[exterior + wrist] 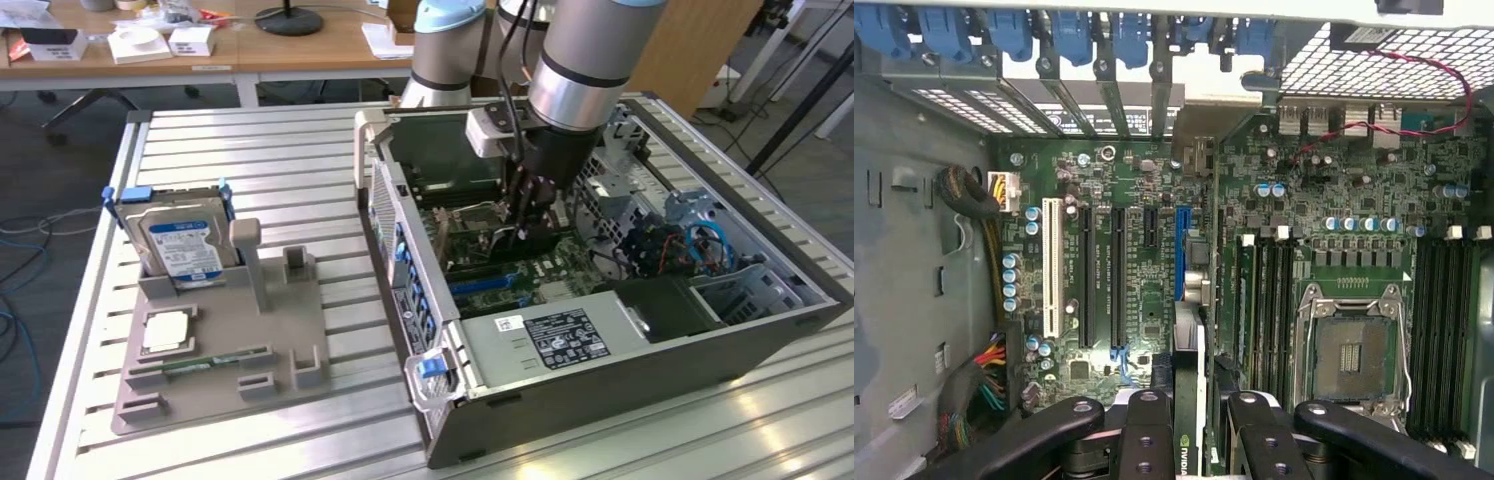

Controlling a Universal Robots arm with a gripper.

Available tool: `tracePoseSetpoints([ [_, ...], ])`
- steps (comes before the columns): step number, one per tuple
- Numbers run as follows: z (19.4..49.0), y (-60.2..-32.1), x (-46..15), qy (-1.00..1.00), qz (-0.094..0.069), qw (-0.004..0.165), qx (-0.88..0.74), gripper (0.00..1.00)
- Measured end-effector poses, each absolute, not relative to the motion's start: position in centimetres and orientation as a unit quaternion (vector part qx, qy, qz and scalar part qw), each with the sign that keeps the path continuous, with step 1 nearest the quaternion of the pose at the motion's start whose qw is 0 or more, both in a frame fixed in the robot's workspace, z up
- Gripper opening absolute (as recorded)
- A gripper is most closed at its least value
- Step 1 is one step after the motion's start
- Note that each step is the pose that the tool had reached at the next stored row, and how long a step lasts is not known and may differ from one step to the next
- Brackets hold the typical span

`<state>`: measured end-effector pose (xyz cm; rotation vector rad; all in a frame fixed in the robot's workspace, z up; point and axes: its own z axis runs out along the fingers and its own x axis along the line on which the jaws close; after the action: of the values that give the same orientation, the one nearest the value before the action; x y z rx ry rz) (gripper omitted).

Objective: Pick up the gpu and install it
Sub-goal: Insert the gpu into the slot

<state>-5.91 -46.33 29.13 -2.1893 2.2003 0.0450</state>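
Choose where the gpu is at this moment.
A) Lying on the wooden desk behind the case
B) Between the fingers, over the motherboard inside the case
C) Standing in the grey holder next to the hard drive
B: the wrist view shows the gpu edge-on between the fingers, over the motherboard inside the case.

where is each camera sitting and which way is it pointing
exterior view: off the arm, raised, looks down over the table at the open computer case; the arm and gripper show.
wrist view: on the wrist, looks down past the gripper's fingers at the motherboard; the fingers grip the gpu.
shared: gripper and motherboard inside the case.
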Motion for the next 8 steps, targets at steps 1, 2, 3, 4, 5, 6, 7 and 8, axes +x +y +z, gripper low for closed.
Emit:
tracePoseSetpoints([
  [1,29.14,-46.33,-5.91,0.709,0.014,0.019,-0.705,0.26],
  [2,29.14,-46.33,-5.91,0.709,0.014,0.019,-0.705,0.26],
  [3,29.14,-46.33,-5.91,0.709,0.014,0.019,-0.705,0.26],
  [4,29.13,-46.34,-5.91,0.709,0.014,0.019,-0.705,0.26],
  [5,29.07,-46.36,-5.91,0.709,0.014,0.019,-0.705,0.26],
  [6,29.00,-46.40,-5.91,0.709,0.014,0.019,-0.705,0.26],
  [7,28.92,-46.42,-5.91,0.709,0.014,0.019,-0.705,0.26],
  [8,28.83,-46.44,-5.91,0.709,0.015,0.019,-0.705,0.26],
])
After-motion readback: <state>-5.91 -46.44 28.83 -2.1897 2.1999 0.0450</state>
